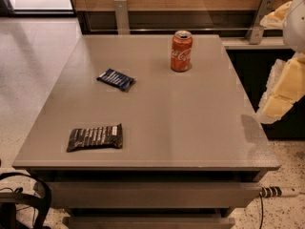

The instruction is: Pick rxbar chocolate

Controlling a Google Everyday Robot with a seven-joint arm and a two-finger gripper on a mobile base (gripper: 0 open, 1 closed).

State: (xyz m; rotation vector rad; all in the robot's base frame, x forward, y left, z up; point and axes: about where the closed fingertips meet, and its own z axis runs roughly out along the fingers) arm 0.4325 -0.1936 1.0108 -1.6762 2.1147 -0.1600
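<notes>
The end effector (282, 92) hangs right of table (200, 128) — rxbar chocolate (95, 137) lies front-left.

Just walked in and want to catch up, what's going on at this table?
A one-armed robot is meant to pick up the rxbar chocolate. The bar lies flat and untouched near the front left corner of the table. The gripper hangs beyond the table's right edge, well away from the bar. A smaller blue bar and an upright soda can sit farther back.

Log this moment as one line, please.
chocolate bar flat, front-left of table | claw beyond right edge, apart from bar | grasp not yet begun
</notes>
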